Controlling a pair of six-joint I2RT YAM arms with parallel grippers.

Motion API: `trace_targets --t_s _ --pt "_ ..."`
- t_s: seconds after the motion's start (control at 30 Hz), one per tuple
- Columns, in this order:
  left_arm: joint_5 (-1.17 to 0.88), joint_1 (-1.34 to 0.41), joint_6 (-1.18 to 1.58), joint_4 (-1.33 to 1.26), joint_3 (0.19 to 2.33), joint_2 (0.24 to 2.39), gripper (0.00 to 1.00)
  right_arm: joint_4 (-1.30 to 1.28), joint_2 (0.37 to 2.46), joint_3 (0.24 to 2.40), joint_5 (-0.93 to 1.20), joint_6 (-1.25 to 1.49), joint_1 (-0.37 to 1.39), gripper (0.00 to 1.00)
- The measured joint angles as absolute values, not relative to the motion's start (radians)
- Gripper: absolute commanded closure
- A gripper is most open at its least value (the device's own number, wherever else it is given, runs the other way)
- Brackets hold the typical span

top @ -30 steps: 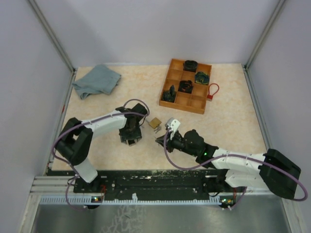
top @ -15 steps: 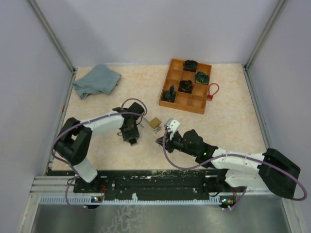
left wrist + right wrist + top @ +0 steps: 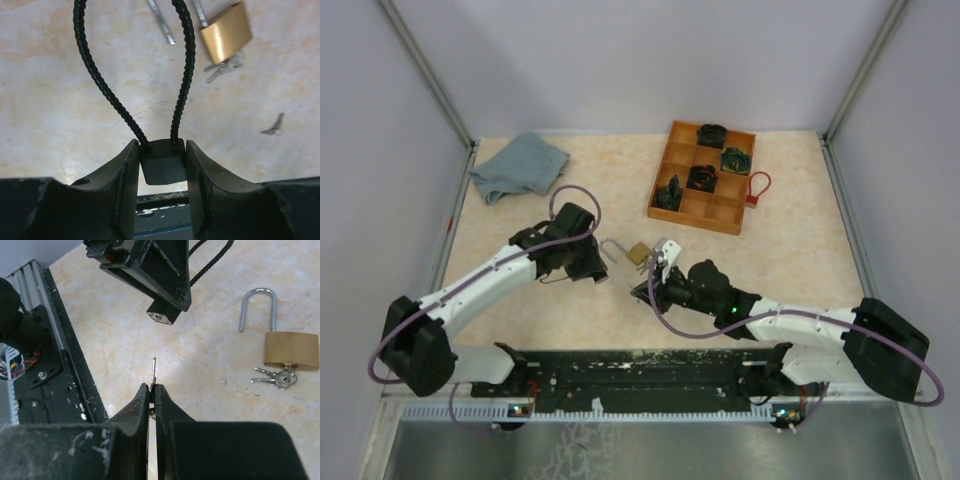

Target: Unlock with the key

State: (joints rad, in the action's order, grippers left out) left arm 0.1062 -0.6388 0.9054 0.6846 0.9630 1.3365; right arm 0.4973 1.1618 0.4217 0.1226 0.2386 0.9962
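Observation:
My left gripper (image 3: 588,265) is shut on a small black lock body (image 3: 162,161) with a black braided cable loop (image 3: 186,75), held above the table. In the right wrist view this lock body (image 3: 164,315) hangs with its keyhole end facing the right gripper. My right gripper (image 3: 152,386) is shut on a small silver key (image 3: 153,371). Its blade sticks out towards the black lock, a short gap away. In the top view the right gripper (image 3: 645,290) is just right of the left one.
A brass padlock (image 3: 638,252) with an open shackle and a key bunch lies flat between the grippers' far sides; it also shows in the right wrist view (image 3: 291,350). A wooden compartment tray (image 3: 664,167), a red loop (image 3: 757,187) and a blue-grey cloth (image 3: 520,165) lie farther back.
The left arm has risen, and its gripper with the black lock has turned to face the right gripper. The right gripper with the key has moved slightly left. The brass padlock's shackle now shows.

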Motion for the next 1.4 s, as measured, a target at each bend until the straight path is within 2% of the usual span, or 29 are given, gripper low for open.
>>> trace_targets --t_s 0.1,0.5,1.4 --pt "0.087 -0.639 0.92 0.64 0.941 1.272 0.94 0.494 1.166 0.445 0.138 0.27 0.996 1.0" --pt "-0.057 -0.639 0.974 0.374 0.794 1.077 0.94 0.492 1.245 0.494 0.144 0.413 0.992 1.0" --pt "-0.123 -0.639 0.998 0.263 0.743 1.061 0.97 0.606 1.283 0.494 0.076 0.519 0.99 1.0"
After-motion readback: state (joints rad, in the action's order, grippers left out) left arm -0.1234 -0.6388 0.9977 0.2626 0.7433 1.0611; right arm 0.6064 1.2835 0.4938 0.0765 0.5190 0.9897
